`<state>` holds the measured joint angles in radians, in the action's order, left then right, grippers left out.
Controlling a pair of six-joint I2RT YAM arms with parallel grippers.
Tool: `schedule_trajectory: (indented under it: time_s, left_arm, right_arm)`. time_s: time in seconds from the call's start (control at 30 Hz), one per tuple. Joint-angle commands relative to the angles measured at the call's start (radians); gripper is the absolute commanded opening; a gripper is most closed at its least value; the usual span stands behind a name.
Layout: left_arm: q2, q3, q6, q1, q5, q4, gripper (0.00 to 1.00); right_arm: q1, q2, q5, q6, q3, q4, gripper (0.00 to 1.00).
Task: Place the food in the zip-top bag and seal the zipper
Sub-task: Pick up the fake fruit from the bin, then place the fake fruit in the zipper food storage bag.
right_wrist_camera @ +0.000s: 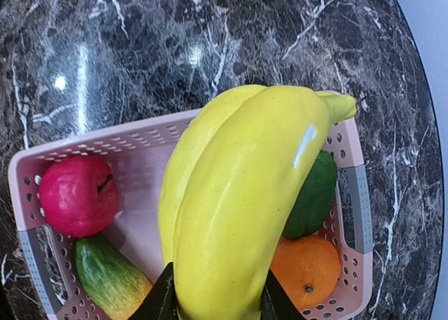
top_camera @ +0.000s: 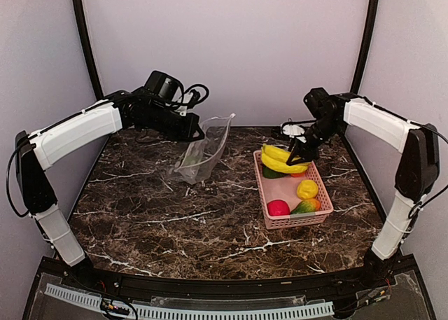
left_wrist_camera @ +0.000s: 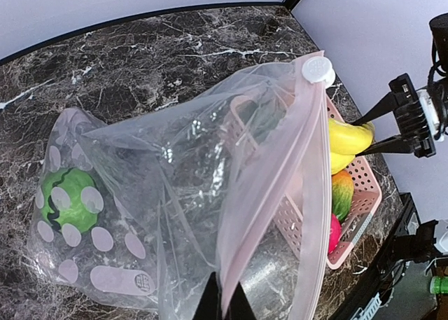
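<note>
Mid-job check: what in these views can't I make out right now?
Right wrist: banana hides the middle of the basket; lemon unseen.
Left wrist: left gripper mostly cut off by the bottom edge.
Top: melon inside the zip-top bag too small, blurred by plastic folds.

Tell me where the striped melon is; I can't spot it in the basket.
The left wrist view shows the striped melon inside the zip-top bag, at its bottom end, left of the pink basket.
</note>
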<state>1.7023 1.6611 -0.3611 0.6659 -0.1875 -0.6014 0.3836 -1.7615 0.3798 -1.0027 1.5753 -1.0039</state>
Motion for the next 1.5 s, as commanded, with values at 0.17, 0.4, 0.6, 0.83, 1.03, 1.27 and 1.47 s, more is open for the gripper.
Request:
schedule_trajectory:
  time_s: [0.17,0.4,0.6,0.83,1.03,1.27,1.47]
  left_arm:
    - [-0.003,-0.005,-0.052,-0.002,-0.014,0.093,0.01]
    - [-0.010,-0.055,-0.051,-0.002,-0.017,0.202,0.01]
    - [-0.009,-0.071,-0.050,0.000,-0.063,0.249,0.01]
    - [-0.039,-0.098,-0.038,0.012,-0.109,0.301,0.01]
    - [-0.060,-0.106,-0.006,0.031,-0.101,0.312,0.01]
    - [-0.063,-0.125,0.059,0.058,-0.113,0.306,0.01]
    - [-0.038,-0.120,0.071,0.091,-0.119,0.294,0.01]
  right_arm:
    - [0.001,0.054,0.526,0.134,0.317,-0.224,0.25]
    - [0.039,0.006,0.846,0.381,0.389,-0.217,0.22]
    - [0.069,-0.079,0.960,0.471,0.397,-0.211,0.21]
    - [0.088,-0.190,1.033,0.647,0.414,-0.170,0.20]
    - [0.093,-0.259,0.977,0.788,0.429,-0.163,0.20]
    - [0.093,-0.237,0.818,0.933,0.334,-0.077,0.23]
    - [0.095,-0.242,0.691,1.002,0.279,-0.046,0.24]
